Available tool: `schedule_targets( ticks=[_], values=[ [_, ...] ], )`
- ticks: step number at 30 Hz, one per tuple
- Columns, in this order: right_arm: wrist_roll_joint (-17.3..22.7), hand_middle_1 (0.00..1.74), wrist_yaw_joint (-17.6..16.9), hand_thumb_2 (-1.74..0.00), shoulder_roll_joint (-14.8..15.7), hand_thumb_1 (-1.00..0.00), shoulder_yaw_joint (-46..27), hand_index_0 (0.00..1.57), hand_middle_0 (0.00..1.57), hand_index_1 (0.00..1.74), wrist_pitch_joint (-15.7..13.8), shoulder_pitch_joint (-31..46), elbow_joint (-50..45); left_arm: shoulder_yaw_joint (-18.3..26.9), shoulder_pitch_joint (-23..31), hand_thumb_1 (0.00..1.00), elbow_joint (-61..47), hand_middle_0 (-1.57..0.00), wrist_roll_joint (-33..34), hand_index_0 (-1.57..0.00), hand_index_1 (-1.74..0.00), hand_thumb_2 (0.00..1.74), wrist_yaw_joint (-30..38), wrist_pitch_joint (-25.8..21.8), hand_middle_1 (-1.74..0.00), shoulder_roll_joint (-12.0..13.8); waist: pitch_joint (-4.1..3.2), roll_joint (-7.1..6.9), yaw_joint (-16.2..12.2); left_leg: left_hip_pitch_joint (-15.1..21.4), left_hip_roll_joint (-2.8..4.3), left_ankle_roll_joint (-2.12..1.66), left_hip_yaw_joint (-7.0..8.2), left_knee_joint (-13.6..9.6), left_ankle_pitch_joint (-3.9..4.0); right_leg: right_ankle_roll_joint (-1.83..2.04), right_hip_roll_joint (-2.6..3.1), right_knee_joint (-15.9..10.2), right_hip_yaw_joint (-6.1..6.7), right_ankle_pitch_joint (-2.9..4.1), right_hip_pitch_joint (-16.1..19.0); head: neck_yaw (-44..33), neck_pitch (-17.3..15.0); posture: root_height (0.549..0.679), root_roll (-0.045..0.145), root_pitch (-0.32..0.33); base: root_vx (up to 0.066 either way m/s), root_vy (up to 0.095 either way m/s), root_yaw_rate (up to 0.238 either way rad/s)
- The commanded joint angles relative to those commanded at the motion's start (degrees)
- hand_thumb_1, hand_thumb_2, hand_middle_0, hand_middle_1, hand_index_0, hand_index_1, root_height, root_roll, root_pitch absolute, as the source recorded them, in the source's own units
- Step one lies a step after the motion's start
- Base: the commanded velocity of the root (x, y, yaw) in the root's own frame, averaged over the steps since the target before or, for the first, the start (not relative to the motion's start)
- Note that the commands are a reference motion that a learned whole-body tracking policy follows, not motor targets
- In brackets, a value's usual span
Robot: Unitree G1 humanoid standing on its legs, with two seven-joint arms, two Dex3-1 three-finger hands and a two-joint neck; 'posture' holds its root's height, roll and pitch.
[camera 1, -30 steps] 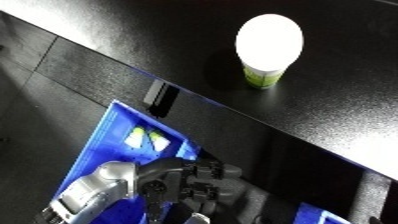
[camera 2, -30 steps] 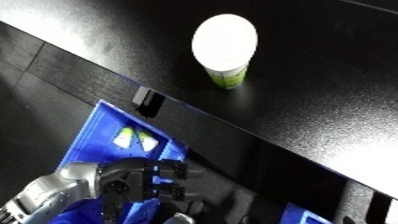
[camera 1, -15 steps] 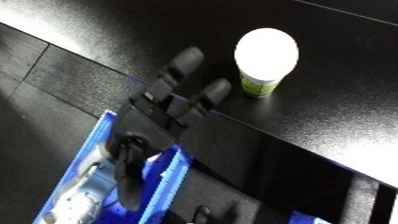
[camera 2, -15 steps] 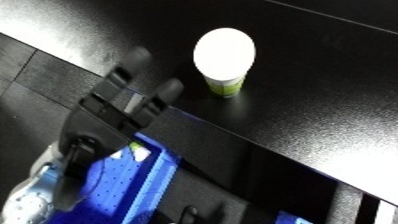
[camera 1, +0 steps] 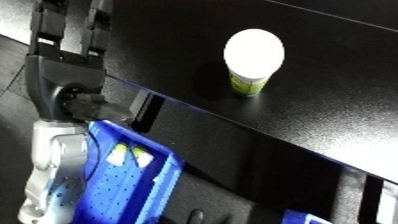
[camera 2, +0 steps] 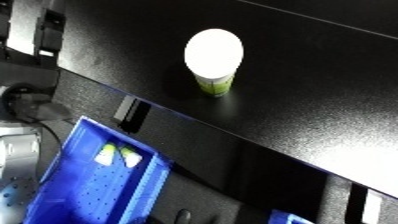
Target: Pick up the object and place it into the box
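Black table (camera 1: 338, 75), left hand (camera 1: 67, 60) cropped

Cup (camera 1: 252, 60) upright on table (camera 1: 338, 100), left hand (camera 1: 64, 65) to its left, bin (camera 2: 98, 185) below table edge

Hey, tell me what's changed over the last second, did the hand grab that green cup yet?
Not yet. The left hand has risen from low over the blue bin up to the edge of the black table, its fingers now straight and stretched over the tabletop, left of the cup and apart from it. It holds nothing. The cup stands upright where it was; the bin's green and white contents are unchanged.
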Motion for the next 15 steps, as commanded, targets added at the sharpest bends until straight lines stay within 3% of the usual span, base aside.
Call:
schedule_targets(
  ticks=[5, 15],
  values=[
    [0.0, 0.00, 0.1, 0.00, -0.7, 0.00, 0.7, 0.00, 0.00, 0.00, 0.2, -0.8, 0.2, -3.8, -2.8, 0.00, 1.3, 0.00, 8.9, 0.00, 0.00, 0.00, 4.1, 4.1, 0.00, 1.7, 0.16, 0.31, -1.2, -0.3, 0.34, -0.02, 0.66, 0.1, 0.10, 0.03, 0.37, 0.0, 0.55, 0.13, -0.5, -0.6, 1.0, 0.637, 0.032, -0.063, -0.003, 0.013, -0.074],
    [-0.7, 0.00, 0.0, 0.00, -1.6, 0.00, 2.0, 0.00, 0.00, 0.00, 1.7, -2.6, 0.1, -12.1, -8.6, 0.00, 7.8, 0.00, 10.8, 0.00, 0.00, 0.00, 6.4, 10.9, 0.00, 3.4, 0.78, 0.31, -3.5, -0.9, 1.15, 0.30, 2.05, 1.6, -0.41, 0.16, 1.17, 0.7, 1.97, 0.38, -1.8, -2.4, 2.8, 0.635, 0.030, -0.061, 0.022, 0.014, -0.079]
  ],
)
